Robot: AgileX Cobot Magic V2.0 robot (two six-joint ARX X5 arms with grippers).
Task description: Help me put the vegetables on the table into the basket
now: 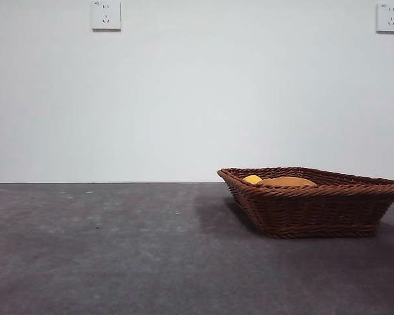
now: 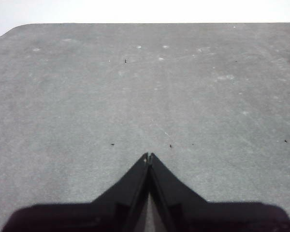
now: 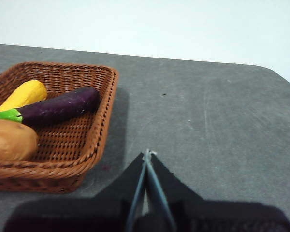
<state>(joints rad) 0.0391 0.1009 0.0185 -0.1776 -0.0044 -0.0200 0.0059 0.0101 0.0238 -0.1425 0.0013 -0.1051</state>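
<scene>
All three vegetables lay inside the basket [image 3: 94, 145]: the potato [image 3: 12, 140], the yellow vegetable [image 3: 24, 94] and the eggplant [image 3: 58, 107] side by side. No vegetable showed on the surface [image 1: 118, 249] in any view. The left gripper [image 2: 149, 155] hung over bare surface, jaws clenched on nothing; the right gripper [image 3: 147, 153] hung just beside the basket, jaws likewise pressed together and empty. The task looked finished, so the next move probably called only for both arms to wait.
</scene>
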